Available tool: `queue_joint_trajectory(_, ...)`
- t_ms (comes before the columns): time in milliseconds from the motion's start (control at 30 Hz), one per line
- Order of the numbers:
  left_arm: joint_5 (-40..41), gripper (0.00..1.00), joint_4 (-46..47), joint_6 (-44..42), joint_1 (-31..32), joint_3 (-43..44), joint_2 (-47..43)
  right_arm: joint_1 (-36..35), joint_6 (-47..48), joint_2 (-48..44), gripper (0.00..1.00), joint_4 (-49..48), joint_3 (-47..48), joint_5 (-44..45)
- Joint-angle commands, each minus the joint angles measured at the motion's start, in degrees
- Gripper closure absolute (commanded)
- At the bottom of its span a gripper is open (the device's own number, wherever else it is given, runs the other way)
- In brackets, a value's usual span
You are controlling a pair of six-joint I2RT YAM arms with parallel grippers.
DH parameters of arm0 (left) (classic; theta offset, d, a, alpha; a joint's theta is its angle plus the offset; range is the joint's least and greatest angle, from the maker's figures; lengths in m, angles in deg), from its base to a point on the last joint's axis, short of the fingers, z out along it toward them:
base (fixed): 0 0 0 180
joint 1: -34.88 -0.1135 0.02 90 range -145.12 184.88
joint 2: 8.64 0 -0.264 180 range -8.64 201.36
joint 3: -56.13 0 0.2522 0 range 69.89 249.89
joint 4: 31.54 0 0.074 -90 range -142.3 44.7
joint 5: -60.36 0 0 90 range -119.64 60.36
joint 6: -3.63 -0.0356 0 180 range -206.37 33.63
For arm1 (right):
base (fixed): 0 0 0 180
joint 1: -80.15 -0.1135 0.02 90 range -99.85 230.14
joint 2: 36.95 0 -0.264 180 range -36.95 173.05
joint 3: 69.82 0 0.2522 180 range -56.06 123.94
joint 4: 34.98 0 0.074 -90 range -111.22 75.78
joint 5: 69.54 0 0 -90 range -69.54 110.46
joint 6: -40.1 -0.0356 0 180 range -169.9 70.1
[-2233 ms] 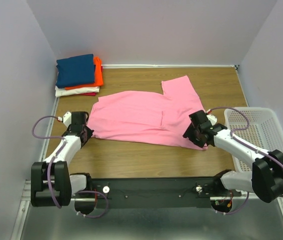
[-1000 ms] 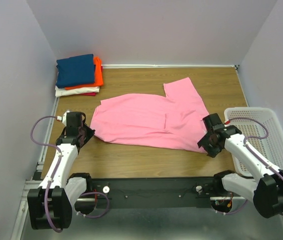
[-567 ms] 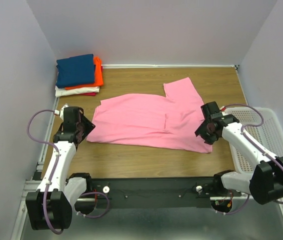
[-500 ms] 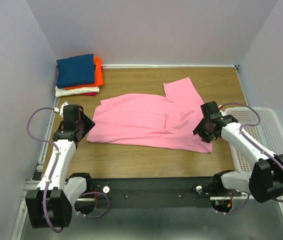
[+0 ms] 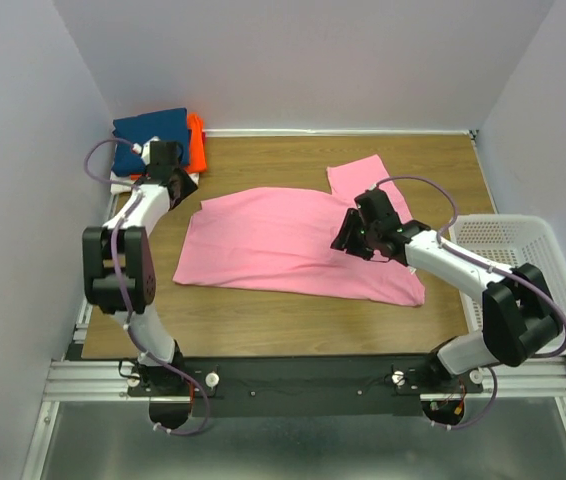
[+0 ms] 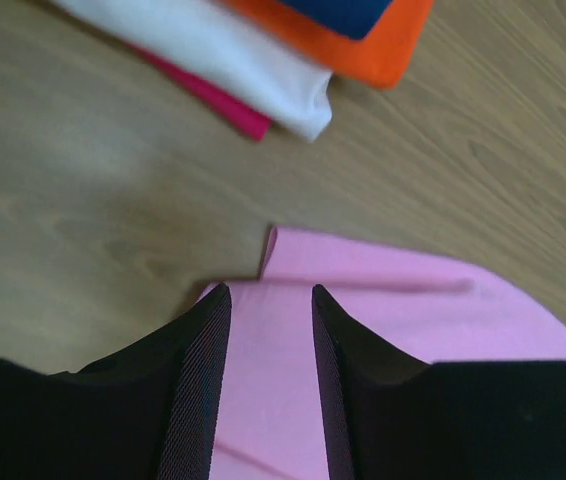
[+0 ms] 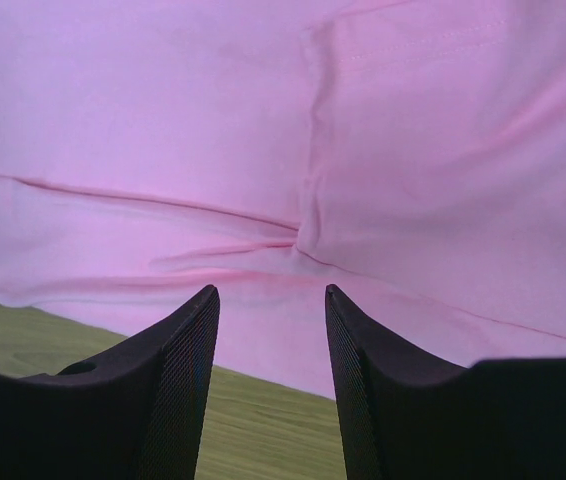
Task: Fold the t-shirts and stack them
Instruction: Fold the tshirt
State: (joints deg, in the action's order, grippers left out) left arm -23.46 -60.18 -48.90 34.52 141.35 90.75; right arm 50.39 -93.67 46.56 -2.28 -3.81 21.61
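The large pink t-shirt [image 5: 263, 235] lies spread on the wooden table, one sleeve pointing to the far right. My left gripper [image 5: 185, 185] is open above its far left corner, which shows between the jaws in the left wrist view [image 6: 393, 330]. My right gripper [image 5: 348, 235] is open and empty, low over the shirt's right half near a sleeve seam and crease [image 7: 303, 235]. The folded stack sits at the far left corner: navy blue [image 5: 148, 130] on top, then orange [image 6: 363, 45], white [image 6: 223, 55] and red [image 6: 213, 100].
A white mesh basket [image 5: 523, 260] stands at the table's right edge. Bare wood [image 5: 433, 170] shows beyond the shirt and along the near edge [image 7: 263, 420]. Walls close in the left, back and right sides.
The left arm swung far forward, from the near left edge to the shirt's far left corner by the stack. The right gripper moved left from the shirt's right hem onto the shirt.
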Motion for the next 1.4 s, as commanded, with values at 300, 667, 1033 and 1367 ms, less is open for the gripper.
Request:
queue_joint_trajectory(300,0.6,0.62,-0.3,-10.0,3.0,12.1,17.3,-2.9,2.6,1.1,0.46,-1.7,0.8,5.4)
queue_joint_trajectory(667,3.9,0.63,-2.3,-8.8,3.7,12.6,20.7,-2.9,2.2,1.7,0.46,-1.9,-0.2,6.0)
queue_joint_trajectory(1033,4.3,0.71,-3.1,-9.0,3.9,14.1,21.7,-2.9,1.6,2.2,0.46,-1.8,-0.9,6.4)
queue_joint_trajectory(1367,6.3,1.0,-0.9,-10.0,4.0,16.8,20.8,-2.9,2.3,2.7,0.46,-1.8,-0.4,7.4)
